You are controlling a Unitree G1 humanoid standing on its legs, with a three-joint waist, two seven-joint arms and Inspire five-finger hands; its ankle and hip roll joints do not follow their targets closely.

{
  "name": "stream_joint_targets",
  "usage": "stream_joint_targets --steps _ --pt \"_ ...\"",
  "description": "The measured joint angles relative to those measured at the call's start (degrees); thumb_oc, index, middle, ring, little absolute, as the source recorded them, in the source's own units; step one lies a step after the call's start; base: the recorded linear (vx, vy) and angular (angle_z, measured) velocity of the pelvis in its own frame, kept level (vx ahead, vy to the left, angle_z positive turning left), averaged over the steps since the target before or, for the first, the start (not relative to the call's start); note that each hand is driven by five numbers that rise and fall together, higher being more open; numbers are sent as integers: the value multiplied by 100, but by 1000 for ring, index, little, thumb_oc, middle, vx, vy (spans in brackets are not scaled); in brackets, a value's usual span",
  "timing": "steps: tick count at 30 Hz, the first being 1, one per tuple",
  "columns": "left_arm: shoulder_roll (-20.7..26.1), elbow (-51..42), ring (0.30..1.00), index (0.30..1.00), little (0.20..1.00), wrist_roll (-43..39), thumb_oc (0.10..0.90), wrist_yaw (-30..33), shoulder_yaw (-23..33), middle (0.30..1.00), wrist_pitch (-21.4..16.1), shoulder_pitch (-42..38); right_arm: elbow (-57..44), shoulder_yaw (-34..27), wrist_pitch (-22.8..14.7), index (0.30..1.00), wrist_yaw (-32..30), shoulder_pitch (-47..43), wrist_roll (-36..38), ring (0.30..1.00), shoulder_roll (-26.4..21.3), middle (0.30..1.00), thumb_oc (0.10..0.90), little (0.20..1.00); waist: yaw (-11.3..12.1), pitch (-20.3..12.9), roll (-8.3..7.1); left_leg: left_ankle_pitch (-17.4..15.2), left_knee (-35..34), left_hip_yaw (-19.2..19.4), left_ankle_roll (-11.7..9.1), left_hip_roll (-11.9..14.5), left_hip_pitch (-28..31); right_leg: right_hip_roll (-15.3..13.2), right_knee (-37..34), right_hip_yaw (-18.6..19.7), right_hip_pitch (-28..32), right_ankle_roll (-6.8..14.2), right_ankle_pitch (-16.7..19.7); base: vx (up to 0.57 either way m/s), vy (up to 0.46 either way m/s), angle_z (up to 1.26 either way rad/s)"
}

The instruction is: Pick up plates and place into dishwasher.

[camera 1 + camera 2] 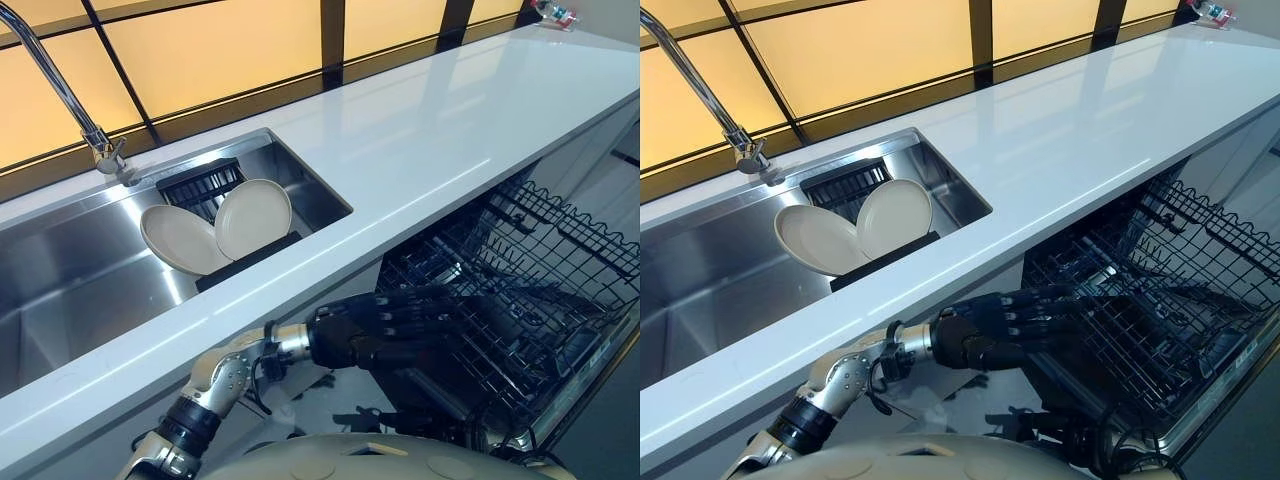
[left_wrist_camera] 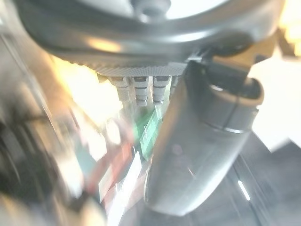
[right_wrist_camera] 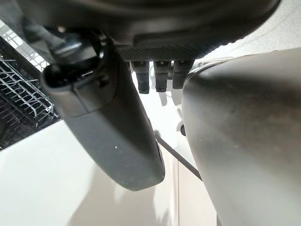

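Two cream plates lean on edge against a black dish rack (image 1: 205, 185) at the right end of the steel sink (image 1: 70, 290): one plate (image 1: 253, 217) stands to the right and the other plate (image 1: 178, 238) overlaps it on the left. My left hand (image 1: 390, 325) reaches out below the counter's front edge, with straight fingers that hold nothing. Its fingertips are at the near edge of the pulled-out black wire dishwasher rack (image 1: 520, 290). In the left wrist view the left hand's thumb (image 2: 202, 141) stands free. My right hand (image 3: 108, 122) hangs relaxed and holds nothing, with the wire rack (image 3: 19, 94) beside it.
A long white counter (image 1: 450, 130) runs from the sink to the far right, above the open dishwasher. A chrome faucet (image 1: 60, 85) arches over the sink's back left. A small object (image 1: 555, 14) lies at the counter's far end.
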Motion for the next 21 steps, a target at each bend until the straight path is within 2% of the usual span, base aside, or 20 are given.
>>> stream_joint_targets --steps 2,3,4,6,8,9,10,12,13,16,18,19,21 --pt "-140 -464 900 900 900 -1169 800 253 -198 900 -40 -321 3 121 -41 900 -65 -64 55 900 22 900 800 900 -76 -1 1 -12 -1 16 2 7 28 2 0 29 13 9 -6 6 -30 -6" --pt "-186 -576 900 900 900 -1459 800 339 -199 900 -85 -413 5 123 -49 900 -73 -67 75 900 26 900 800 900 -108 -3 4 -16 -1 19 4 10 30 3 0 29 16 9 -7 2 -33 -3" --pt "-216 -761 900 900 900 -2001 800 584 -190 900 -298 -590 16 130 -62 900 -89 -72 126 900 30 900 800 900 -145 -8 11 -24 -1 25 15 15 30 6 0 29 14 9 -6 0 0 0" --pt "-236 -989 900 900 900 -2694 800 1026 -70 900 -954 -816 16 131 -85 900 -99 -47 172 900 37 900 800 900 -154 -15 16 -28 -1 39 12 24 36 14 1 32 15 9 -6 2 -16 -1" --pt "-218 -1066 900 900 900 -2573 800 1263 197 900 -1830 -866 55 152 -111 900 -100 -47 209 900 23 900 800 900 -131 -29 27 -27 -2 31 11 29 35 16 0 30 16 8 -6 0 0 0" --pt "-185 -1094 900 900 900 -2300 800 1402 378 900 -2242 -867 60 179 -128 900 -101 -42 235 900 22 900 800 900 -126 -31 28 -27 -1 25 11 29 34 18 0 26 15 8 -7 -7 -12 4" --pt "-44 -1093 900 900 900 -1694 800 1588 606 900 -2816 -864 71 179 -142 900 -101 -32 255 900 10 900 800 900 -110 -31 29 -27 -1 3 11 28 26 15 0 13 15 7 -7 3 -10 5" --pt "400 -1093 900 900 900 -419 800 2125 1091 900 -3713 -864 78 176 -215 900 -99 61 276 900 11 900 800 900 -58 -32 31 -26 -1 -8 11 29 14 11 -1 -3 14 6 -8 22 -15 4" --pt "660 -1097 900 900 900 235 800 2456 1375 900 -3985 -866 84 167 -270 900 -86 105 280 900 10 900 800 900 -23 -36 36 -26 0 -15 9 29 13 9 -4 -14 17 6 -8 33 -18 3" --pt "1194 -1087 900 900 900 2043 800 3364 2334 900 -4307 -874 90 112 -446 900 -26 224 286 900 31 900 800 900 16 -34 -2 -12 3 -91 -7 13 -14 -9 -10 -113 27 9 -9 46 -10 14" --pt "1514 -1058 900 900 900 3024 800 3955 2853 900 -4369 -898 149 107 -460 900 26 241 282 900 40 900 800 900 133 -59 -55 -2 21 -141 -2 -10 -16 -6 -12 -129 30 19 -19 54 10 16" --pt "1670 -1044 900 900 900 3421 800 4166 3012 900 -4368 -921 197 109 -446 900 37 227 281 900 39 900 800 900 198 -67 -72 3 26 -154 2 -21 -5 -12 -15 -130 49 17 -18 51 30 11" --pt "2273 -722 900 900 900 4050 800 4410 3098 900 -4312 -1159 261 119 -400 900 44 222 278 900 41 900 800 900 294 -64 -99 -2 26 -191 7 -31 64 -19 -29 -121 137 46 -43 38 42 12"
